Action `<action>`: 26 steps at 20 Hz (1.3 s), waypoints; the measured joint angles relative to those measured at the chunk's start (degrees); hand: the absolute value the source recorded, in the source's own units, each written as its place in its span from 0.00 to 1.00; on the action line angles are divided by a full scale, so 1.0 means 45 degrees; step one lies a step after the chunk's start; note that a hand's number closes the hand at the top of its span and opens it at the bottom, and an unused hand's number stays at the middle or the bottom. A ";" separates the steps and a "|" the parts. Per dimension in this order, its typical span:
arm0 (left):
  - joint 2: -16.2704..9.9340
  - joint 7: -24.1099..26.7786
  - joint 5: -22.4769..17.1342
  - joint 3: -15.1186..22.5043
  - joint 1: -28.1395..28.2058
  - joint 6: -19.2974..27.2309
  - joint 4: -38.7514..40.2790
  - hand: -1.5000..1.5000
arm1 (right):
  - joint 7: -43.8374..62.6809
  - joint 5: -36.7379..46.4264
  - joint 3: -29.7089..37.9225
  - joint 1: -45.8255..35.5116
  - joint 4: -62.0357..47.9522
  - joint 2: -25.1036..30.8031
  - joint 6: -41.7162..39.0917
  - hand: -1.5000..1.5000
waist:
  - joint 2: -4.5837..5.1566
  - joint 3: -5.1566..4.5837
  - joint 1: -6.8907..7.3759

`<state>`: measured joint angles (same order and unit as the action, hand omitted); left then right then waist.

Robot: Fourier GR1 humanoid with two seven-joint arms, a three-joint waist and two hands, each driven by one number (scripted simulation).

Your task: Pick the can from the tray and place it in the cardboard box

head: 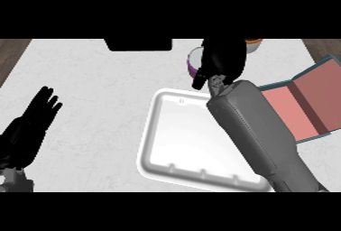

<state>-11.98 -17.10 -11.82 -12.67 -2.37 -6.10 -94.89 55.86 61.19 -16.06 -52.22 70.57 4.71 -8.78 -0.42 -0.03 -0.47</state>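
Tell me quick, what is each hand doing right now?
Left hand: open, fingers straight, resting at the left edge, holding nothing.
Right hand: beyond the tray; its fingers cannot be told.

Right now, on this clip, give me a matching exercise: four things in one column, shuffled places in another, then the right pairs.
Things:
1. tray
2. box
3. left hand
4. right hand

Places:
A. at the view's left edge, open and resting
B. middle of the counter, white
C. beyond the tray's far edge, fingers curled
D. right of the tray, open, pink inside

Pairs: 1-B, 2-D, 3-A, 4-C
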 measured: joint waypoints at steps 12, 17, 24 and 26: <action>0.0076 -0.0185 0.0078 0.0040 0.0006 0.0092 -0.0212 0.50 | 0.0668 0.1590 0.1867 0.0048 0.3104 0.1985 -0.0972 1.00 | 0.0030 -0.0001 -0.0004; 0.0188 -0.0094 0.0128 0.0118 0.0050 0.0079 -0.0250 0.50 | 0.0157 0.1582 0.2713 0.0734 0.3559 0.2786 -0.1521 1.00 | 0.0052 0.0002 0.0043; 0.0082 0.0254 -0.0007 -0.0097 -0.0035 -0.0248 0.0236 0.50 | -0.1247 0.1438 0.3761 0.1584 0.2846 0.3668 -0.1078 1.00 | 0.0089 0.0002 0.0123; -0.0004 0.0238 -0.0105 -0.0171 0.0174 -0.0422 0.0059 0.50 | -0.1788 0.1290 0.4072 0.1908 0.2585 0.3831 -0.0649 1.00 | 0.0090 0.0003 0.0146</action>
<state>-11.99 -16.03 -12.29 -13.44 -1.59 -8.00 -94.63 47.81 66.99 2.27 -43.63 82.21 21.95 -11.70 -0.01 -0.01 0.19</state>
